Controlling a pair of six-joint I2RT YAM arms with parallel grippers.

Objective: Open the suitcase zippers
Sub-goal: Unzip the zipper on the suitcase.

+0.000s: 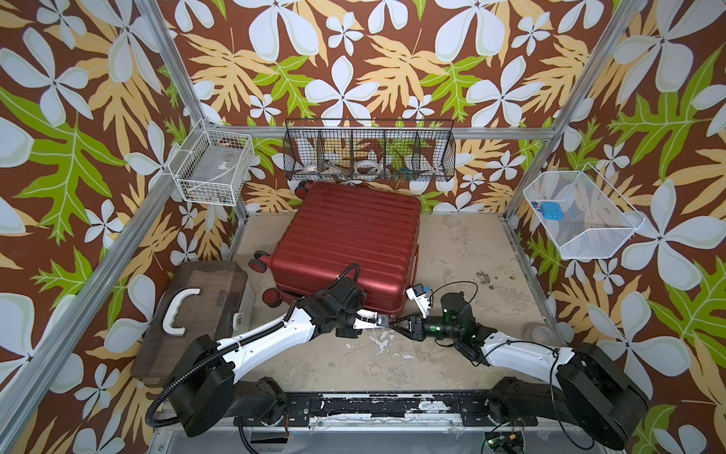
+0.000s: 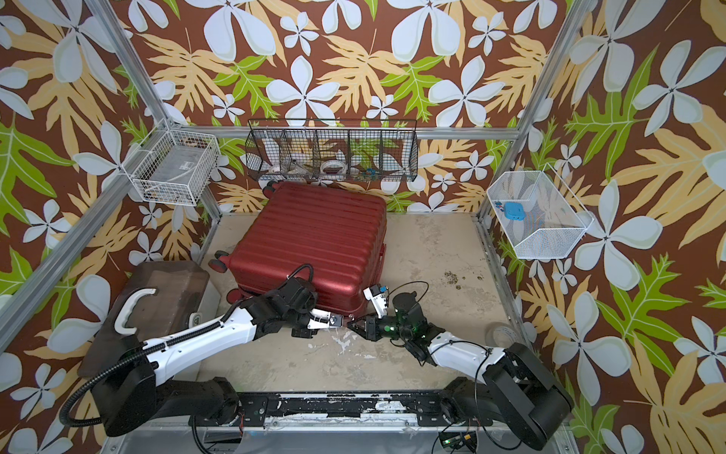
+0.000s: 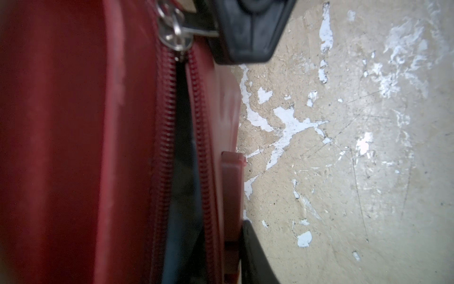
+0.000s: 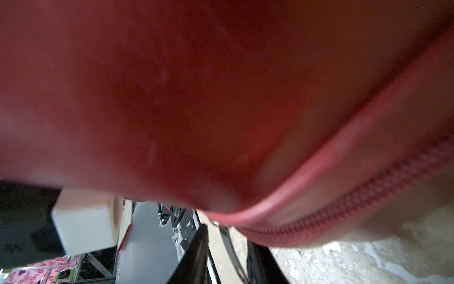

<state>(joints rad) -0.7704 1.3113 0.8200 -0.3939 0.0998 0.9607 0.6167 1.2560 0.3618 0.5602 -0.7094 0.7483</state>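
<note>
The dark-red ribbed suitcase [image 1: 349, 236] [image 2: 314, 236] lies flat on the table. Both grippers meet at its near front edge. In the left wrist view the zipper [image 3: 169, 123] is parted along the seam, with dark lining in the gap, and its metallic pull tabs [image 3: 173, 32] sit at the closed end. My right gripper [image 1: 394, 323] [image 4: 229, 248] is closing on one pull tab, which runs between its black fingers [image 3: 245, 32]. My left gripper [image 1: 382, 320] is shut on the lower shell's edge beside the open seam. Only one of its fingers [image 3: 255, 258] shows clearly.
A brown translucent box [image 1: 196, 310] with a white handle sits left of the suitcase. A tape roll [image 1: 542, 334] lies at the right edge of the table [image 1: 471, 255]. Wire baskets hang on the walls: white [image 1: 212, 173], black [image 1: 369, 151], white [image 1: 581, 216].
</note>
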